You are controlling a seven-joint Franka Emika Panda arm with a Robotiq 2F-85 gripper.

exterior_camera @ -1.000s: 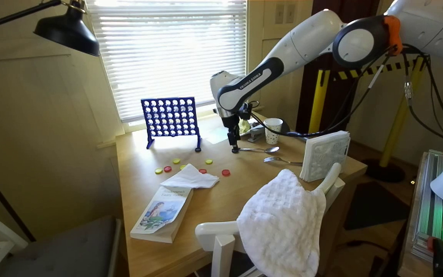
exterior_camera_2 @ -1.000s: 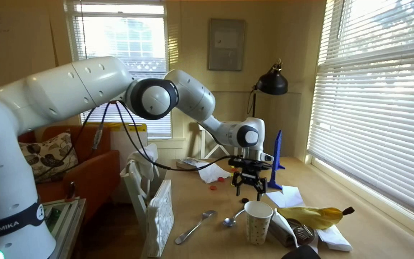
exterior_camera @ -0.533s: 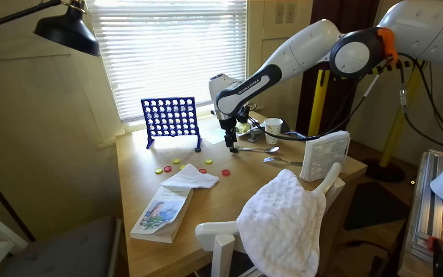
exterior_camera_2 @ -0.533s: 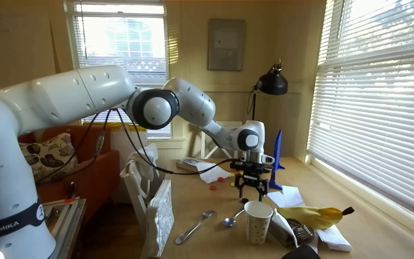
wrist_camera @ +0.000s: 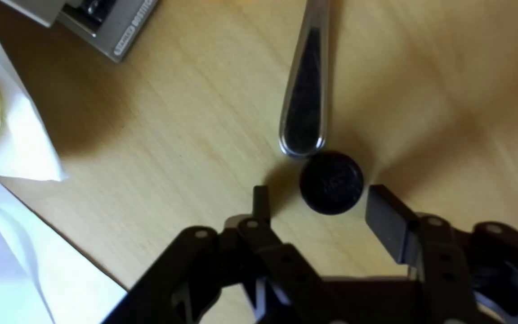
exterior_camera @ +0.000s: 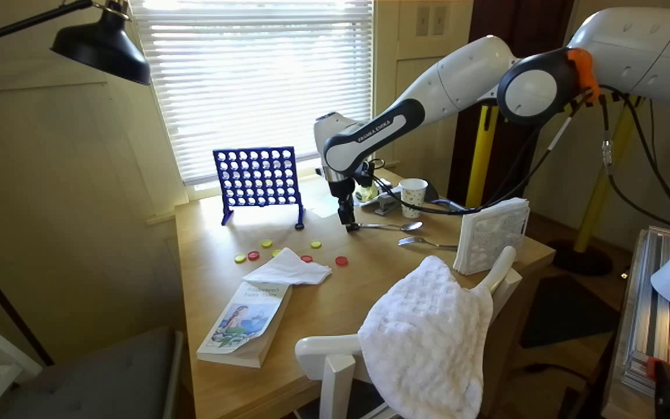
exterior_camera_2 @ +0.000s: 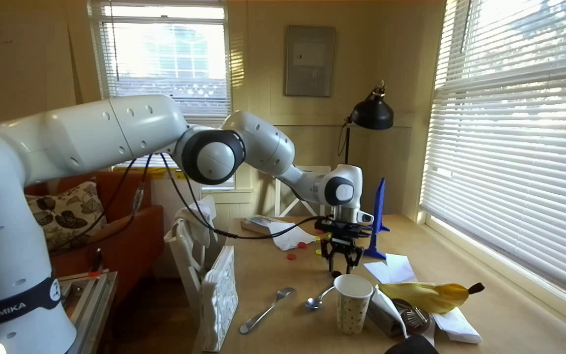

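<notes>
Inward from the counter's [exterior_camera: 323,314] window [exterior_camera: 265,87] edge: black disc [wrist_camera: 331,183] touching the handle end of a spoon [wrist_camera: 308,78].
End effector [wrist_camera: 322,204]: spread, one finger [wrist_camera: 389,225] either side of the disc.

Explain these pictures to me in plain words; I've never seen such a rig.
The machine is a white robot arm with a black two-fingered gripper at its end. Two pictures come from cameras standing apart from it; the close-up is taken from its wrist, looking past the fingers. On the wooden table lie a spoon, a fork, a book, red discs and yellow discs; a paper cup and a blue grid stand there too. The fingers are apart, one on either side of a small black disc by the spoon's handle end. Nothing looks held: a gap shows beside it.
</notes>
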